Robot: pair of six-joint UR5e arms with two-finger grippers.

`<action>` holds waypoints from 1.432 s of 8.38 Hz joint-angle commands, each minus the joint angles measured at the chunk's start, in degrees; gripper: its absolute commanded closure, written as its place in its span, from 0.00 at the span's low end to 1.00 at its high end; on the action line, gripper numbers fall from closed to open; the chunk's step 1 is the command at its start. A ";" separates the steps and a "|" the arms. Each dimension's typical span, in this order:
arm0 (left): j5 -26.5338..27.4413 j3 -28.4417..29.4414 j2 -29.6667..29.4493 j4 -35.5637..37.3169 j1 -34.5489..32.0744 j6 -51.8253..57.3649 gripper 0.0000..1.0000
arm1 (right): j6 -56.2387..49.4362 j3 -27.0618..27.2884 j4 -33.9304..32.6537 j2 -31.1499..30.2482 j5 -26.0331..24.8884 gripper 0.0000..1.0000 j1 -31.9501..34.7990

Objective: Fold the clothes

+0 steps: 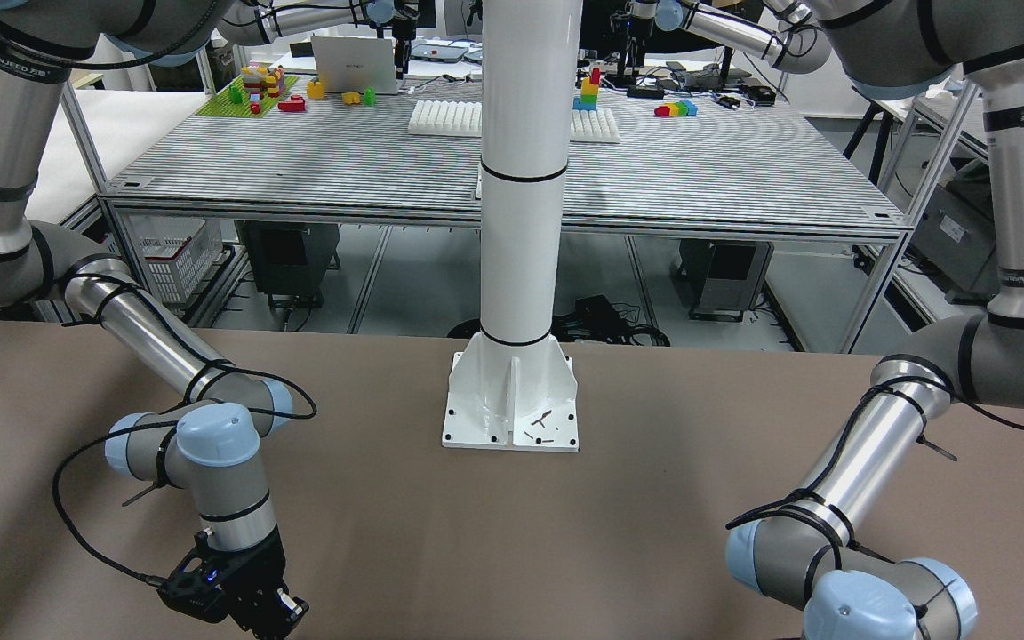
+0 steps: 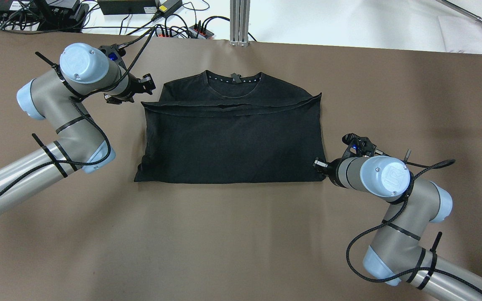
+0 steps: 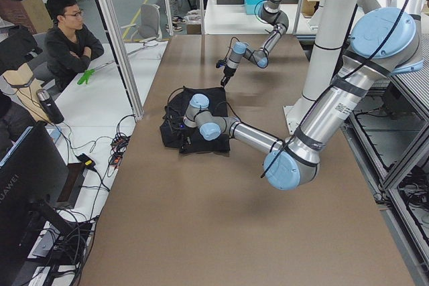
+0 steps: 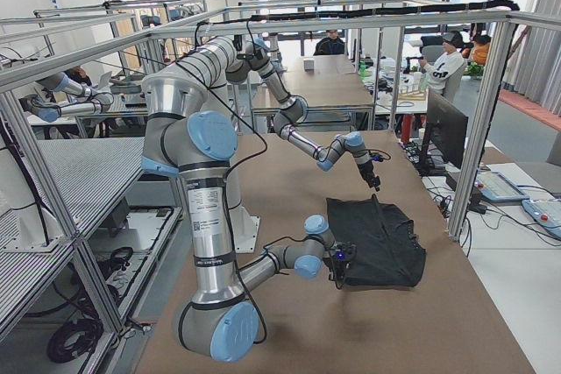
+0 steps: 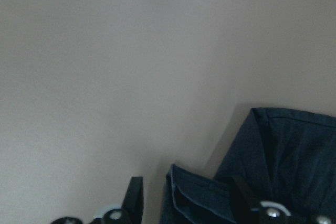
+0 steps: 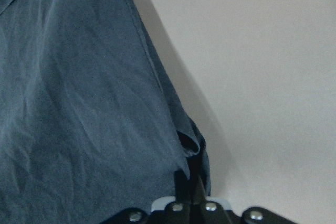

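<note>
Where the brown table (image 2: 241,242) fills the overhead view, the black garment (image 2: 232,142) lies flat near its centre. It is a shirt folded into a rough rectangle of 2 layers. The lower part is turned up over the chest, and its wavy hem runs from 9 o'clock to 3 o'clock just beneath the neckline (image 2: 233,77). The neckline sits at 12 o'clock and carries a row of small white dots. The left gripper (image 2: 132,91) is at the garment's 10 o'clock corner, low over the table. Its wrist camera shows the 2 fingers (image 5: 135,196) spread wide apart, released, with the folded corner of the cloth lying between them and neither finger plainly pressing it. The right gripper (image 2: 319,164) is at the 4 o'clock corner, its tip touching the cloth's edge. From its wrist camera the jaws stand clenched together on that corner, where the fabric puckers into a small fold against the tips. The 2 arms reach in from opposite sides, the left from 8 o'clock and the right from 5 o'clock of the overhead view. The front-facing camera shows the right gripper (image 1: 268,613) at 7 o'clock, and the white post (image 1: 521,178) on its bolted base stands at 12 o'clock of the table. In the side view from the robot's left, a person (image 3: 67,41) sits with arms crossed beside the table, at 10 o'clock of that view.
</note>
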 commanded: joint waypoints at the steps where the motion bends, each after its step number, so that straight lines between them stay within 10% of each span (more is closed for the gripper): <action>1: 0.02 -0.38 -0.16 0.08 0.26 -2.12 0.35 | 4.88 9.21 -0.39 -6.10 6.35 1.00 -0.66; 7: 0.20 -6.54 1.77 0.52 0.26 -5.37 0.35 | 16.26 25.21 0.31 -15.38 24.47 1.00 -15.06; 8: 0.02 -6.63 2.03 0.52 0.18 -5.46 0.35 | 16.08 25.50 0.32 -16.38 24.48 0.35 -18.48; 9: -0.85 -7.06 2.12 0.87 0.09 -5.28 0.37 | 16.08 25.33 1.19 -15.78 24.30 0.06 -21.04; 12: -1.99 -7.85 4.67 0.87 0.17 -5.46 0.38 | 15.91 24.98 3.57 -14.46 23.78 0.06 -21.68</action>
